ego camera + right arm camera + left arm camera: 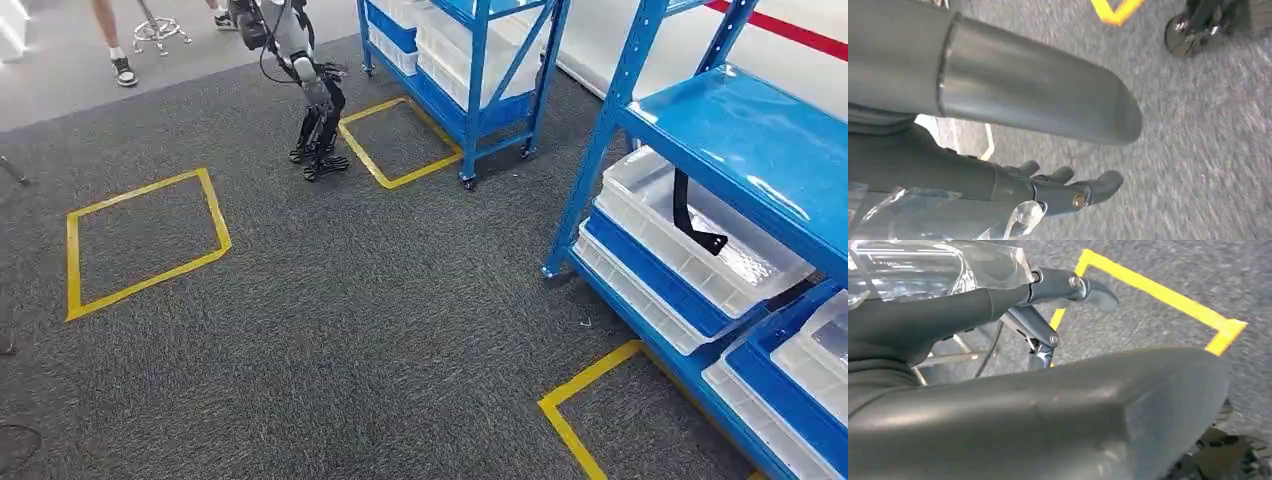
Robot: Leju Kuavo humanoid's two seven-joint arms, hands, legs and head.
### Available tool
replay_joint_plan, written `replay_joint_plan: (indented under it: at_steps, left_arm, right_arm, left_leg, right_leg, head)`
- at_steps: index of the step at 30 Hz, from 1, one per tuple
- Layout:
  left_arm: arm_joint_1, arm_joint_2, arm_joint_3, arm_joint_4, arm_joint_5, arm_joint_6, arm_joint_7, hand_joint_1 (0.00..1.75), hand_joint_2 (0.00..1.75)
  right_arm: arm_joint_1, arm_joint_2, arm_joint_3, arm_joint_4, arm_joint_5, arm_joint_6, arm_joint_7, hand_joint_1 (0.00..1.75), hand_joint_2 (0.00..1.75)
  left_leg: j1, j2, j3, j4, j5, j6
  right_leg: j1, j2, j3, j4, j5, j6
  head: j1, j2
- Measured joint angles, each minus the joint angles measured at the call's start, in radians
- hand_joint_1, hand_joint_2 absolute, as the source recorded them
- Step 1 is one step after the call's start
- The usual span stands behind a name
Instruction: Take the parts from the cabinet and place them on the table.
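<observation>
My left hand [1058, 390] sits so close to its wrist camera that the thick thumb hides much of the carpet [1168, 270] and one side of the yellow tape square [1168, 297]. Clear plastic wrap [938, 265] at the picture's edge is cut off — I cannot tell what it belongs to. My right hand [1013, 145] likewise blocks the floor; more crinkled plastic [948, 220] runs out of frame. In the head view, a person [115, 40] is cut off at the legs, the blue cabinet [740, 140] runs off the picture's side, and a black part [692, 215] lies in a white bin — too small to identify.
</observation>
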Motion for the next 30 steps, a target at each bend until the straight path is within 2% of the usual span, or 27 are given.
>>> replay_joint_plan:
  at_steps: [1,2,3,4,5,6,7,8,9,12,13,14,15,16,17,18,19,20,21,22,23,24,26,27,28,29,30]
  left_arm:
    - [0.013,0.004,0.007,-0.003,0.003,0.000,0.000,0.00,0.00]
    - [0.021,0.006,0.013,-0.005,0.006,0.000,0.000,0.00,0.00]
    - [0.024,0.006,0.016,-0.007,0.008,0.000,0.000,0.00,0.00]
    - [0.026,0.009,0.019,-0.011,0.010,0.000,0.000,0.00,0.00]
    - [0.028,0.013,0.024,-0.016,0.016,0.000,0.000,0.00,0.00]
    - [0.033,0.019,0.032,-0.020,0.022,0.000,0.000,0.00,0.00]
    - [0.038,0.024,0.038,-0.021,0.029,0.000,0.000,0.00,0.00]
    - [0.047,0.034,0.047,-0.021,0.034,0.000,0.000,0.00,0.00]
    - [0.057,0.039,0.057,-0.023,0.035,0.000,0.000,0.00,0.00]
    - [0.076,0.066,0.090,-0.034,0.032,0.000,0.000,0.00,0.00]
    - [0.078,0.071,0.093,-0.038,0.032,0.000,0.000,0.00,0.00]
    - [0.083,0.078,0.101,-0.043,0.035,0.000,0.000,0.00,0.00]
    - [0.094,0.084,0.108,-0.045,0.039,0.000,0.000,0.00,0.00]
    - [0.100,0.087,0.115,-0.045,0.044,0.000,0.000,0.00,0.00]
    - [0.104,0.089,0.114,-0.045,0.044,0.000,0.000,0.00,0.00]
    - [0.103,0.089,0.113,-0.045,0.044,0.000,0.000,0.00,0.00]
    - [0.102,0.087,0.110,-0.045,0.047,0.000,0.000,0.00,0.00]
    - [0.095,0.085,0.105,-0.045,0.050,0.000,0.000,0.00,0.00]
    - [0.088,0.085,0.102,-0.045,0.050,0.000,0.000,0.00,0.00]
    - [0.080,0.085,0.099,-0.045,0.051,0.000,0.000,0.00,0.00]
    - [0.072,0.088,0.095,-0.045,0.053,0.000,0.000,0.00,0.00]
    - [0.067,0.089,0.091,-0.045,0.054,0.000,0.000,0.00,0.00]
    - [0.057,0.093,0.082,-0.045,0.052,0.000,0.001,0.00,0.00]
    - [0.051,0.091,0.080,-0.046,0.025,0.000,0.001,0.00,0.00]
    - [0.041,0.079,0.077,-0.051,-0.015,0.000,0.001,0.00,0.00]
    - [0.019,0.018,0.063,-0.053,-0.090,-0.001,0.000,0.00,0.00]
    - [0.007,-0.009,0.056,-0.051,-0.118,-0.001,0.000,0.00,0.00]
  right_arm:
    - [-0.002,0.000,0.003,0.000,0.008,0.002,0.002,0.00,0.00]
    - [-0.002,0.000,0.007,0.000,0.011,0.004,0.006,0.00,0.00]
    - [-0.001,0.000,0.010,0.000,0.018,0.005,0.007,0.00,0.00]
    - [-0.001,0.000,0.013,0.000,0.018,0.005,0.010,0.00,0.00]
    - [-0.001,-0.002,0.014,0.000,0.018,0.005,0.010,0.00,0.00]
    - [-0.001,-0.005,0.016,0.000,0.017,0.004,0.009,0.00,0.00]
    - [-0.001,-0.007,0.017,0.000,0.017,0.003,0.008,0.00,0.00]
    - [-0.001,-0.006,0.021,0.000,0.015,0.003,0.007,0.00,0.00]
    - [-0.002,-0.006,0.023,0.000,0.014,0.003,0.008,0.00,0.00]
    - [-0.001,-0.009,0.027,0.000,0.017,-0.001,0.023,0.00,0.00]
    - [-0.003,-0.010,0.029,0.000,0.018,-0.003,0.024,0.00,0.00]
    - [-0.004,-0.010,0.031,0.000,0.020,-0.003,0.024,0.00,0.00]
    - [-0.005,-0.011,0.034,0.000,0.024,-0.003,0.024,0.00,0.00]
    - [-0.006,-0.011,0.038,0.000,0.026,-0.003,0.023,0.00,0.00]
    - [-0.006,-0.011,0.040,0.000,0.024,-0.004,0.020,0.00,0.00]
    - [-0.006,-0.011,0.041,0.000,0.016,-0.006,0.016,0.00,0.00]
    - [-0.006,-0.011,0.042,0.000,0.014,-0.007,0.016,0.00,0.00]
    - [-0.006,-0.011,0.043,0.000,0.013,-0.007,0.016,0.00,0.00]
    - [-0.005,-0.011,0.045,0.000,0.013,-0.007,0.016,0.00,0.00]
    - [-0.005,-0.011,0.049,0.000,0.014,-0.007,0.019,0.00,0.00]
    - [-0.005,-0.007,0.051,0.000,0.014,-0.006,0.021,0.00,0.00]
    - [-0.007,-0.004,0.053,0.000,0.015,-0.006,0.023,0.00,0.00]
    - [-0.004,-0.006,0.055,0.000,0.014,-0.006,0.029,0.00,0.00]
    - [-0.001,-0.006,0.055,0.001,0.011,-0.006,0.032,0.00,0.00]
    - [-0.001,-0.006,0.056,0.001,0.006,-0.010,0.034,0.00,0.00]
    - [-0.001,-0.006,0.056,0.001,0.001,-0.015,0.041,0.00,0.00]
    - [-0.002,-0.003,0.057,0.001,-0.005,-0.021,0.049,0.00,0.00]
  left_leg:
    - [-0.001,0.013,-0.002,0.000,0.000,0.000]
    - [-0.001,0.028,-0.003,0.001,0.000,0.000]
    - [0.000,0.040,-0.004,0.001,0.000,0.000]
    - [0.002,0.052,-0.004,0.001,-0.001,-0.001]
    - [0.004,0.062,-0.002,0.002,-0.002,-0.002]
    - [0.009,0.072,0.001,0.004,-0.004,-0.007]
    - [0.010,0.081,0.004,0.007,-0.008,-0.014]
    - [0.000,0.090,0.003,0.015,-0.015,-0.026]
    - [0.003,0.095,0.004,0.020,-0.019,-0.032]
    - [0.007,0.122,0.013,0.013,-0.016,-0.041]
    - [0.011,0.119,0.013,0.017,-0.021,-0.046]
    - [0.018,0.058,0.002,0.055,-0.057,-0.051]
    - [0.019,0.024,-0.029,0.122,-0.100,-0.052]
    - [0.016,0.007,-0.071,0.212,-0.142,-0.054]
    - [0.015,0.000,-0.111,0.297,-0.174,-0.054]
    - [0.015,-0.002,-0.136,0.347,-0.184,-0.052]
    - [0.013,-0.005,-0.139,0.348,-0.170,-0.048]
    - [0.009,-0.009,-0.119,0.299,-0.134,-0.039]
    - [0.006,-0.015,-0.084,0.223,-0.090,-0.027]
    - [0.000,-0.033,-0.037,0.116,-0.039,-0.012]
    - [-0.008,-0.080,-0.007,0.037,-0.017,0.006]
    - [-0.007,-0.080,-0.004,0.029,-0.020,0.011]
    - [-0.016,-0.062,-0.008,0.028,-0.019,0.013]
    - [-0.017,-0.051,-0.006,0.024,-0.015,0.019]
    - [-0.011,-0.044,0.001,-0.005,0.002,0.020]
    - [-0.009,-0.034,0.012,-0.026,0.015,0.016]
    - [-0.006,-0.029,0.014,-0.033,0.018,0.022]
  right_leg:
    - [-0.002,-0.014,-0.038,0.085,-0.041,0.002]
    - [-0.004,-0.021,-0.073,0.164,-0.070,0.006]
    - [-0.006,-0.023,-0.088,0.201,-0.076,0.008]
    - [-0.010,-0.025,-0.077,0.186,-0.058,0.012]
    - [-0.014,-0.029,-0.044,0.128,-0.024,0.016]
    - [-0.018,-0.044,0.017,0.018,0.024,0.021]
    - [-0.022,-0.072,0.068,-0.071,0.057,0.026]
    - [-0.018,-0.118,0.091,-0.119,0.051,0.026]
    - [-0.019,-0.097,0.088,-0.121,0.060,0.012]
    - [-0.014,-0.065,0.078,-0.119,0.063,-0.008]
    - [-0.017,-0.056,0.080,-0.122,0.067,-0.015]
    - [-0.016,-0.045,0.078,-0.122,0.069,-0.019]
    - [-0.019,-0.033,0.076,-0.121,0.072,-0.023]
    - [-0.018,-0.021,0.073,-0.121,0.073,-0.026]
    - [-0.014,-0.011,0.071,-0.121,0.076,-0.030]
    - [-0.014,0.005,0.069,-0.121,0.077,-0.032]
    - [-0.011,0.019,0.068,-0.121,0.079,-0.033]
    - [-0.007,0.035,0.069,-0.121,0.080,-0.034]
    - [-0.004,0.047,0.070,-0.121,0.081,-0.035]
    - [-0.001,0.062,0.072,-0.122,0.083,-0.035]
    - [-0.006,0.071,0.070,-0.122,0.086,-0.035]
    - [0.003,0.082,0.066,-0.120,0.087,-0.030]
    - [-0.007,0.096,0.059,-0.123,0.093,-0.019]
    - [-0.010,0.105,0.059,-0.132,0.099,-0.008]
    - [0.003,0.106,0.060,-0.136,0.100,-0.002]
    - [0.005,0.042,0.056,-0.123,0.087,0.002]
    - [0.000,0.004,0.043,-0.088,0.055,0.006]
  head:
    - [0.001,0.000]
    - [0.001,0.000]
    - [0.001,0.000]
    - [0.001,0.000]
    - [0.000,0.000]
    - [0.001,0.000]
    - [0.000,0.000]
    - [0.000,0.000]
    - [0.000,0.000]
    - [0.000,0.000]
    - [0.000,0.000]
    - [0.000,0.000]
    - [0.001,0.000]
    - [-0.001,0.000]
    - [0.000,0.000]
    - [-0.001,0.000]
    - [-0.001,0.000]
    - [-0.001,0.000]
    - [-0.001,0.000]
    - [-0.002,0.000]
    - [-0.001,0.000]
    - [-0.002,0.000]
    - [-0.002,0.000]
    - [-0.002,0.000]
    - [-0.001,0.000]
    - [-0.001,0.000]
    - [0.000,0.000]
